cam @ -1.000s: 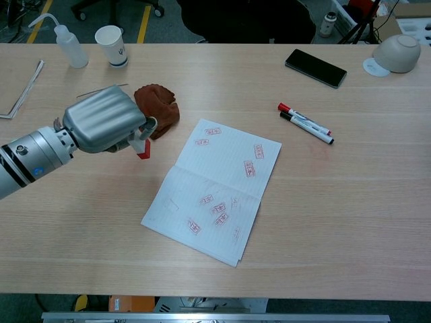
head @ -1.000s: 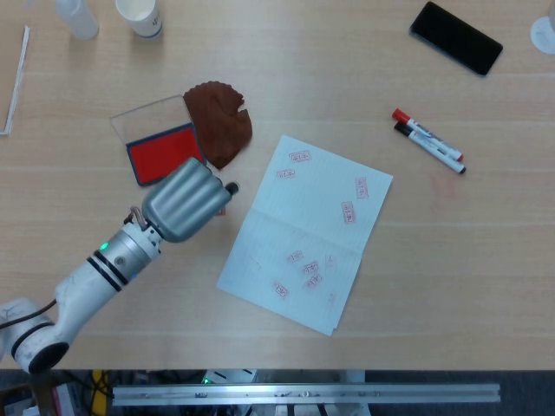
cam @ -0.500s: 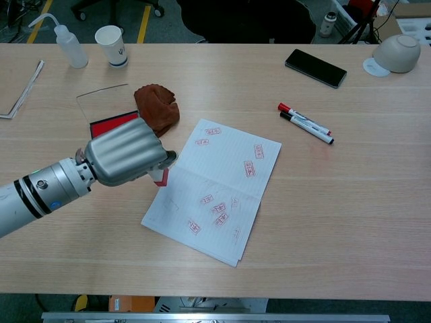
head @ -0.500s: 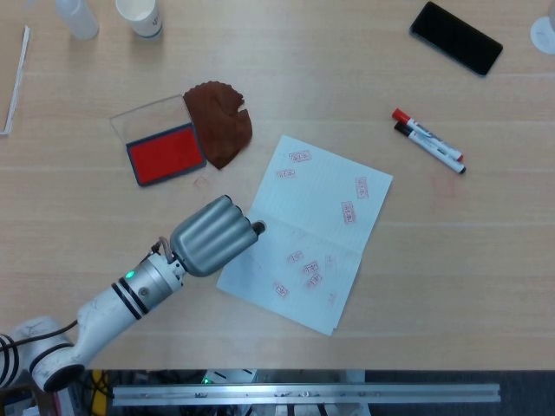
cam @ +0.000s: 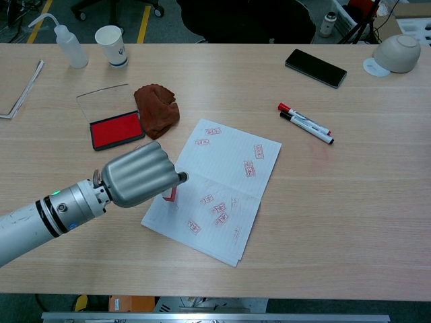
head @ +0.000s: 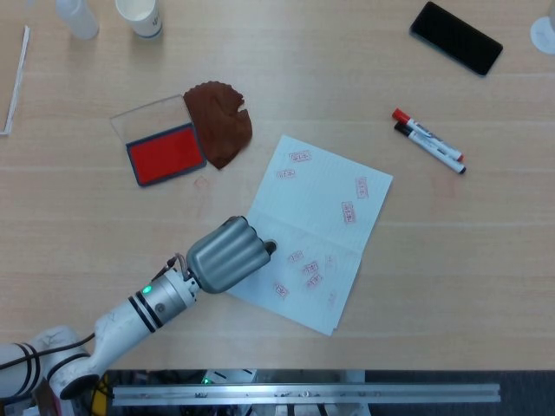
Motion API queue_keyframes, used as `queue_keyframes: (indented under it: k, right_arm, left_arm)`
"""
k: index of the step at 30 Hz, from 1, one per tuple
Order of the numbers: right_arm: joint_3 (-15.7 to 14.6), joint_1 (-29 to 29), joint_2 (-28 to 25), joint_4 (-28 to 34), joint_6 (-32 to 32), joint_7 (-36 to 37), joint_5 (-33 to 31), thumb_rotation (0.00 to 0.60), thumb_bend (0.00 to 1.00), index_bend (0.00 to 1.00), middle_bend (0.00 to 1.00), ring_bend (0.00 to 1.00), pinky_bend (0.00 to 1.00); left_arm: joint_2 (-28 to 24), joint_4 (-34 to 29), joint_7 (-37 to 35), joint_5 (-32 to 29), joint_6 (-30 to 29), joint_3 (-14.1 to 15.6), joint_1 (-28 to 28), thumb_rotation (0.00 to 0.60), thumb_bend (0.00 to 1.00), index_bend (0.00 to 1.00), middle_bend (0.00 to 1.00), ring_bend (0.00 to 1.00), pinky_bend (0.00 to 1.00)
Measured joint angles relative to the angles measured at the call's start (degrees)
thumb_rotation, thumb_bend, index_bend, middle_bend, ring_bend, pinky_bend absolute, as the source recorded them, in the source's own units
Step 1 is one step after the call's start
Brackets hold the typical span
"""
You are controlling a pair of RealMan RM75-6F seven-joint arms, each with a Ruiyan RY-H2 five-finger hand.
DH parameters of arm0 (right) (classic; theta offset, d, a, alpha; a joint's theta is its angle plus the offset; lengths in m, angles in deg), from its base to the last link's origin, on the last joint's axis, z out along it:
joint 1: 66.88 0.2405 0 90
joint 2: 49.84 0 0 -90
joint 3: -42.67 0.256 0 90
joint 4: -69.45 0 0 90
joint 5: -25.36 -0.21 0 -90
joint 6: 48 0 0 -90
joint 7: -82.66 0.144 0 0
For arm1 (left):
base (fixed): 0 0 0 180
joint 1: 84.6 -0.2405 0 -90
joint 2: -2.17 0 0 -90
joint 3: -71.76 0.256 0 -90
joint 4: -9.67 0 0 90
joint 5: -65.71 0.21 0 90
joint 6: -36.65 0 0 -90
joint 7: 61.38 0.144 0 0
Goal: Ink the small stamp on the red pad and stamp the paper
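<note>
Stamping is the step in hand: the left hand (cam: 140, 182), fingers curled tight around the small stamp (cam: 169, 194), holds it over the lower left part of the lined paper (cam: 232, 168). Next it likely needs a straight press onto bare paper. Only the stamp's red-and-white lower end shows beneath the fingers.

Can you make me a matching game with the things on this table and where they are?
Things:
1. red ink pad
2. small red stamp
3. black phone
4. white paper cup

Places:
A. far right part of the table
B. beside the brown cloth
C. far left, next to the squeeze bottle
D. in the left robot hand, over the lined paper

Pairs: 1-B, 2-D, 3-A, 4-C
</note>
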Motion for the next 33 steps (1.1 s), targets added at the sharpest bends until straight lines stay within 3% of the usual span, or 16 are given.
queue_keyframes:
  k: [33]
  right_arm:
    - [0.0,-0.3,0.1,-0.5,0.0,0.2,-0.3,0.600,0.19,0.25,0.31,0.19,0.24]
  left_arm:
    - [7.5,10.3,-1.9,0.2,1.7,0.4,-1.6,0.600,0.31,0.54,1.00,1.00,1.00]
